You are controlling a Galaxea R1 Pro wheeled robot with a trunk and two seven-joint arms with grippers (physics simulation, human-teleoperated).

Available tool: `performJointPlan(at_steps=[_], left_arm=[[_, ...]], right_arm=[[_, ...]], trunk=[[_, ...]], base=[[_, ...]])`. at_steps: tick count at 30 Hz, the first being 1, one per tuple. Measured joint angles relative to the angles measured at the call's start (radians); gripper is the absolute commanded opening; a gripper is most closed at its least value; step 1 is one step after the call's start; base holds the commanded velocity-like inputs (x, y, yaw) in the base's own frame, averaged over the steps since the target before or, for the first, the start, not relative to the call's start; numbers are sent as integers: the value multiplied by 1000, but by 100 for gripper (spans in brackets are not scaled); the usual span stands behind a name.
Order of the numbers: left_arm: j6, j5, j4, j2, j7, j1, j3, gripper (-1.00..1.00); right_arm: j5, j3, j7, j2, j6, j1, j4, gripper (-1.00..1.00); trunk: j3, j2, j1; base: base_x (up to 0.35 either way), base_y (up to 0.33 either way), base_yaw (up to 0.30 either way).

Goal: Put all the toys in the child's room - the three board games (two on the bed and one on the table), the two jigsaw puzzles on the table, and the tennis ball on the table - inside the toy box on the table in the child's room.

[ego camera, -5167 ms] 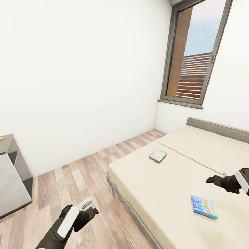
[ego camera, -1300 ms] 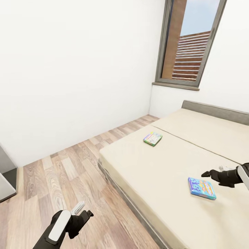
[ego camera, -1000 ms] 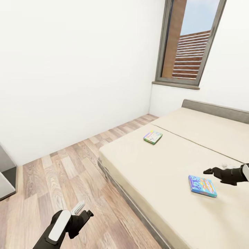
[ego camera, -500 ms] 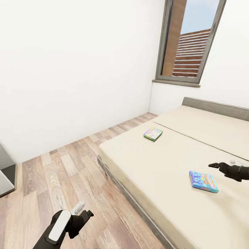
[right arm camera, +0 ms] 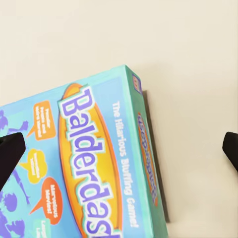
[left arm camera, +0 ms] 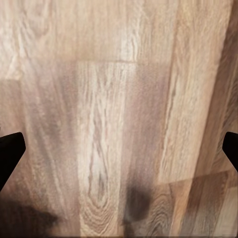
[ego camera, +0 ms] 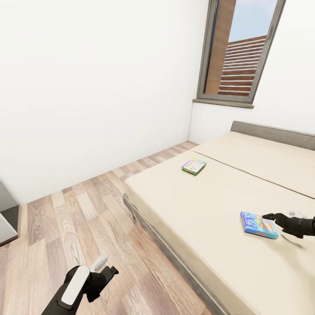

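Two board games lie on the beige bed. The blue Balderdash box rests flat near the bed's right side, and a smaller multicoloured box lies farther back near the middle seam. My right gripper hovers just over the blue box's right edge, open. In the right wrist view the Balderdash box sits below my right gripper, its dark fingertips spread wide. My left gripper hangs low over the wooden floor, open and holding nothing.
Wood-plank floor runs between the bed and the white wall. A tall window stands in the corner above the grey headboard. A grey furniture edge shows at the far left.
My right gripper has sunk down and come in over the blue box's right edge. The left arm has kept still. The view has shifted slightly.
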State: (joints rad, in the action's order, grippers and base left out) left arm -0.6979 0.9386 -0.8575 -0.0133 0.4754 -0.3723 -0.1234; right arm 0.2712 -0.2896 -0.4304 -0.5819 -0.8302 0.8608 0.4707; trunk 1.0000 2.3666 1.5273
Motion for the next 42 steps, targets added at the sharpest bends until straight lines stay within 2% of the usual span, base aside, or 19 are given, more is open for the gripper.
performJointPlan(at_steps=[20, 24, 33, 42], left_arm=[[-17, -1, 0, 1, 0, 0, -1, 100], [0, -4, 1, 7, -2, 12, 2, 100], [0, -4, 1, 7, -2, 12, 2, 100], [0, -4, 1, 7, -2, 12, 2, 100]], right_arm=[[3, 2, -6, 2, 3, -3, 3, 100], [-19, 12, -29, 22, 6, -7, 16, 100], [-20, 12, -80, 22, 7, -7, 16, 100], [-20, 12, -80, 22, 7, -7, 16, 100]], trunk=[[0, 0, 0], [0, 0, 0], [0, 0, 0], [0, 0, 0]], base=[[0, 0, 0], [0, 0, 0], [0, 0, 0], [0, 0, 0]])
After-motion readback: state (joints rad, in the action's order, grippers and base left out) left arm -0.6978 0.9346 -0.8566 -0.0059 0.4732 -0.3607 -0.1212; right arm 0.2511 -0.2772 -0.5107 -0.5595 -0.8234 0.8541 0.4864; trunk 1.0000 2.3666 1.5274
